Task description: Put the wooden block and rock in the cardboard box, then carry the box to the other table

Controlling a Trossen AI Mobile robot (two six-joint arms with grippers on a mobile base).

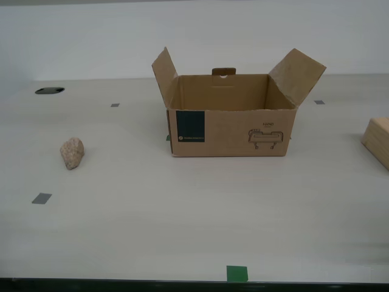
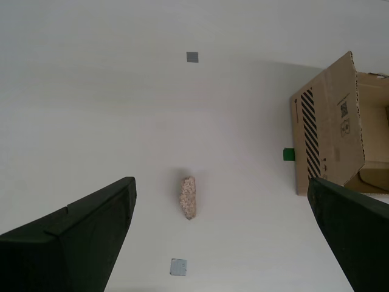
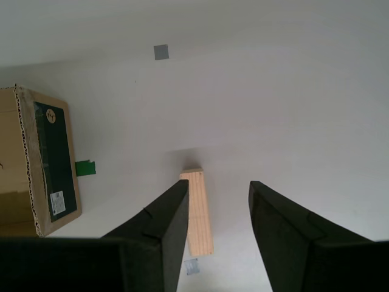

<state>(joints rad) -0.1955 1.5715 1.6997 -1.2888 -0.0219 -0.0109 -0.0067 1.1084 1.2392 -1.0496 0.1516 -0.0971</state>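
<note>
Loading has not begun: the cardboard box point(image 1: 231, 121) stands with flaps up and nothing visible inside, while the rock point(image 1: 72, 152) and the wooden block point(image 1: 378, 141) both lie on the table point(image 1: 182, 225), each well apart from the box on opposite sides.

My first gripper point(image 3: 217, 210) hangs above the block with fingers point(image 3: 163, 222) spread and empty; the block point(image 3: 199, 219) lies partly beneath one finger and off the midline of the gap. My second gripper point(image 2: 222, 222) is released wide, the rock point(image 2: 188, 197) roughly between its fingers but far below them.

Judgement: the approach is in hand. Next, each gripper needs centring over its object, then a descent before closing.

The exterior view shows the box interior but no arms, and cuts the block at its right edge. The wrist views alone show the finger positions, plus the box's striped end point(image 2: 310, 131) and a green tape mark point(image 3: 85, 167) beside the box.
</note>
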